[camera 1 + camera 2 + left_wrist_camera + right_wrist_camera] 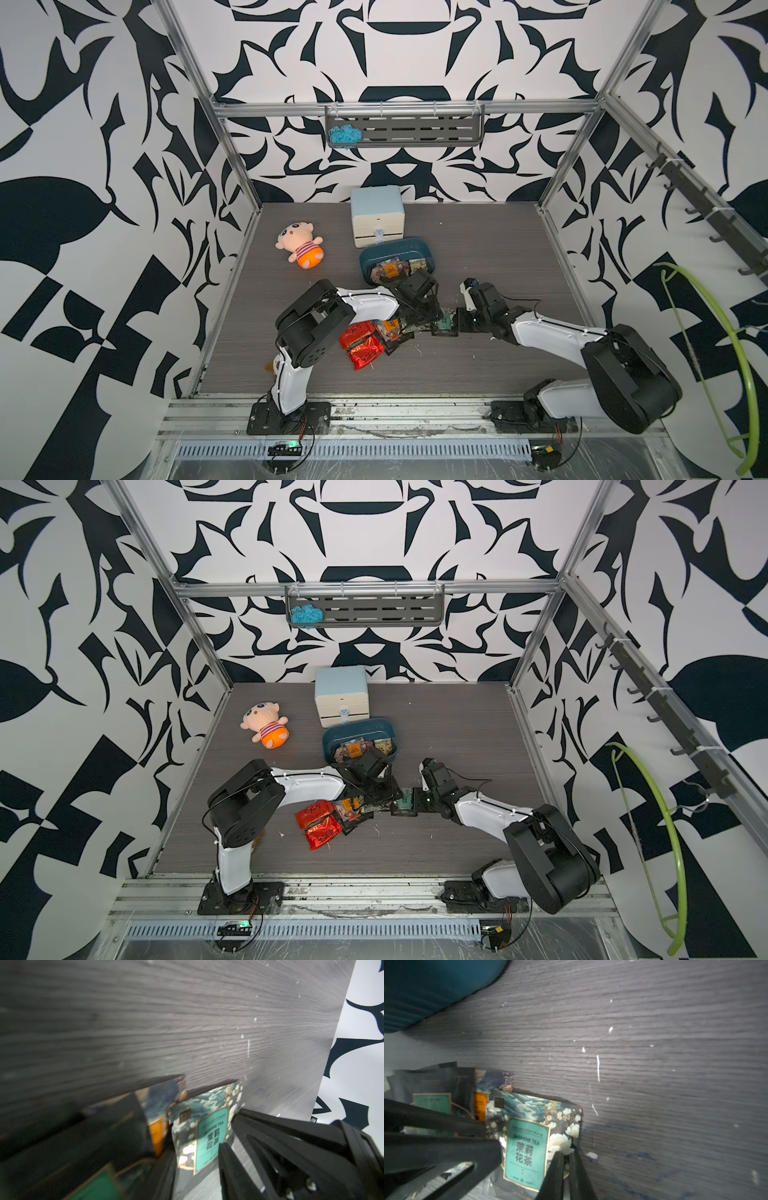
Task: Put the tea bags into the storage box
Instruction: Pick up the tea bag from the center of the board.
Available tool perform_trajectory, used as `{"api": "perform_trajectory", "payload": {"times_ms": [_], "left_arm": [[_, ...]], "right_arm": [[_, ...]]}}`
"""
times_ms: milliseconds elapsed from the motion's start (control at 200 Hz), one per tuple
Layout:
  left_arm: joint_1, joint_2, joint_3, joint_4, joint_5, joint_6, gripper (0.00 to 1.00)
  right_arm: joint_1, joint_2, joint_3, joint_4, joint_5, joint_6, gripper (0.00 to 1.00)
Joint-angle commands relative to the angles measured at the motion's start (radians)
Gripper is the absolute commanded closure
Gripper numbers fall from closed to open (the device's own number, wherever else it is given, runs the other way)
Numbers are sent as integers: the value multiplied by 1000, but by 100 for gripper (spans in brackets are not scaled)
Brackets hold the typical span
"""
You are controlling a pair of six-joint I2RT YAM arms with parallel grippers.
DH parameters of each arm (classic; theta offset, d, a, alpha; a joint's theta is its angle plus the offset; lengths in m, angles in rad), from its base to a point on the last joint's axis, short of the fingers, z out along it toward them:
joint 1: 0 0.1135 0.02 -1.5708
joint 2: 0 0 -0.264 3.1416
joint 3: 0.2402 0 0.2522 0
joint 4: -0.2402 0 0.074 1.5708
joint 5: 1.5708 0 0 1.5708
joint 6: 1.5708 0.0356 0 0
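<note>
The teal storage box [399, 245] sits mid-table and holds several tea bags [392, 268]. More tea bags, red foil and dark patterned, lie piled [365, 343] under my left forearm. A green-label jasmine tea bag [527, 1147] lies at the pile's right end [444, 323]. My right gripper [566, 1154] is shut on this bag's edge. My left gripper [197, 1159] reaches it from the other side, its fingers [228, 1167] apart with the bag's end and bare floor between them. In both top views the two grippers meet over this bag [405, 804].
A pale blue drawer cabinet [377, 216] stands just behind the box, and a plush doll [301, 245] lies at the back left. A wall rack [415, 129] holds blue yarn [344, 136]. The box wall [436, 987] is close beyond the pile.
</note>
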Motion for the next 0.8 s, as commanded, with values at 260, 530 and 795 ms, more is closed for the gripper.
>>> {"api": "perform_trajectory", "payload": {"times_ms": [260,530,795], "left_arm": [[-15,73,42,-52,-22,-14,75],[-17,55,37,-56,-20,-8,96],[-19,-39,18,-70,-9,7,100]], "right_arm": [[-2,18,24,-2,3,8,87],[-2,7,21,0,9,5,87],[-2,-117,-30,28,69,10,87]]}}
